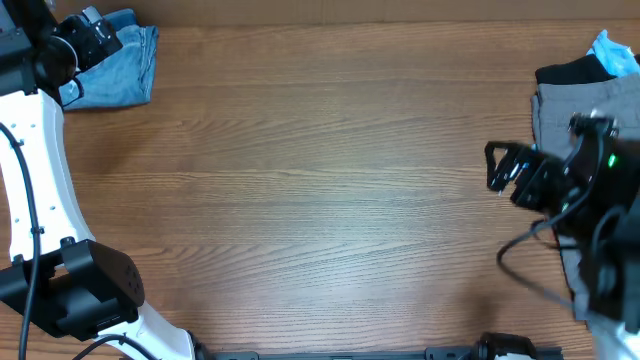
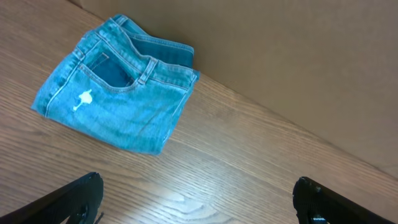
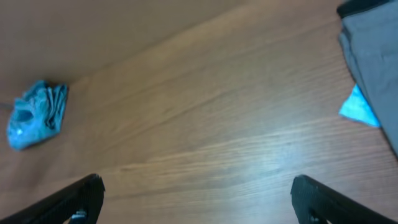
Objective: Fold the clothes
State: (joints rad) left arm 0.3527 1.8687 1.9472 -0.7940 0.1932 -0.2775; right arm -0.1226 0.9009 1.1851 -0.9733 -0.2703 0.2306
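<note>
The light-blue denim jeans lie folded into a compact bundle at the table's far left corner; in the left wrist view the jeans show a pocket and the waistband. My left gripper hovers at their left edge, open and holding nothing, its fingertips wide apart over bare wood. At the right edge lie grey shorts with a black garment behind them. My right gripper stands open just left of the shorts, pointing toward the table's middle, with nothing between its fingers.
A small light-blue piece of cloth lies at the far right corner and shows beside the shorts as a blue corner. A brown wall rises right behind the jeans. The wooden table stretches between the two piles.
</note>
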